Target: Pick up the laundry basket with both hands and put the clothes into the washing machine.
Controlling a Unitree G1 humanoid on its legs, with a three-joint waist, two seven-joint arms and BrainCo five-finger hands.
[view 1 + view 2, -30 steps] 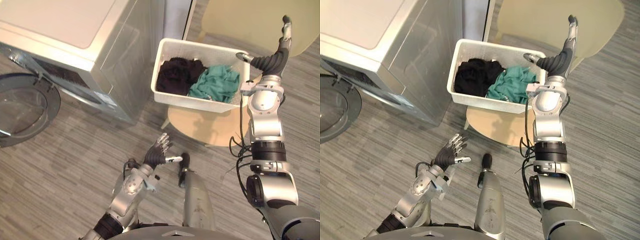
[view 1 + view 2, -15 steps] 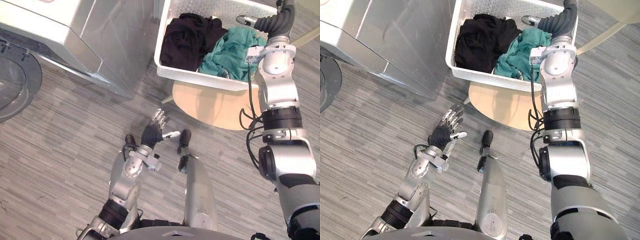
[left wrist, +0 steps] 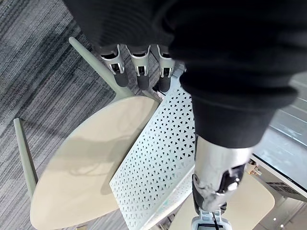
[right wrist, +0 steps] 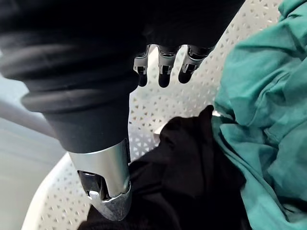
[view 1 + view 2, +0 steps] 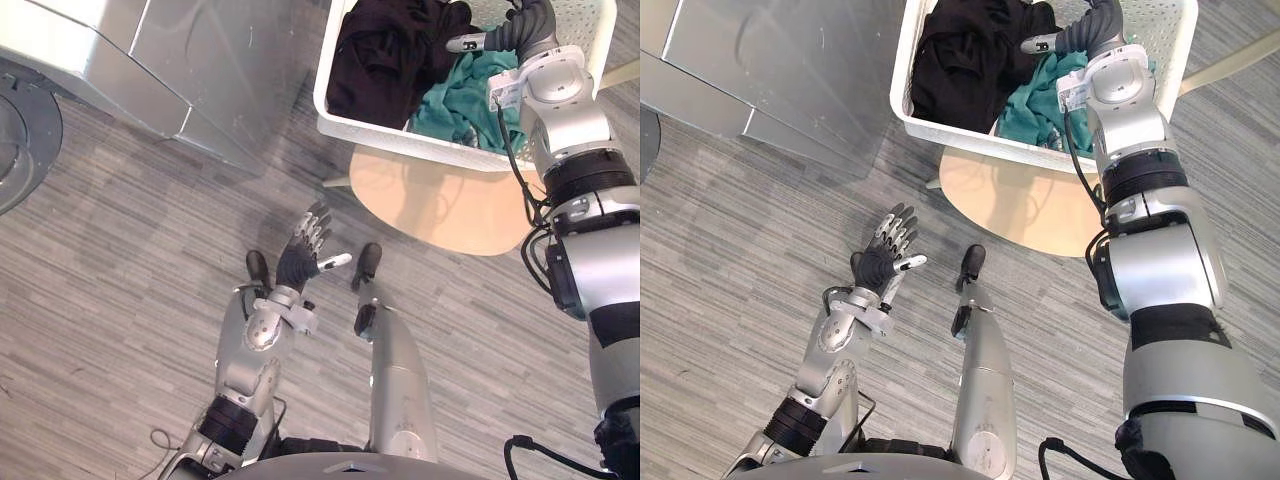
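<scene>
Right hand (image 5: 522,25) now over white basket (image 5: 400,137)

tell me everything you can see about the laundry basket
The laundry basket is white, plastic-looking and rectangular, with perforated walls. It sits upright on a pale round seat, overhanging it. Inside lie a black garment and a teal garment. The right hand is over the clothes inside it, open; contact cannot be judged.

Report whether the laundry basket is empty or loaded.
Loaded: a black garment and a teal garment lie bunched inside the laundry basket, which rests on a pale round seat.
</scene>
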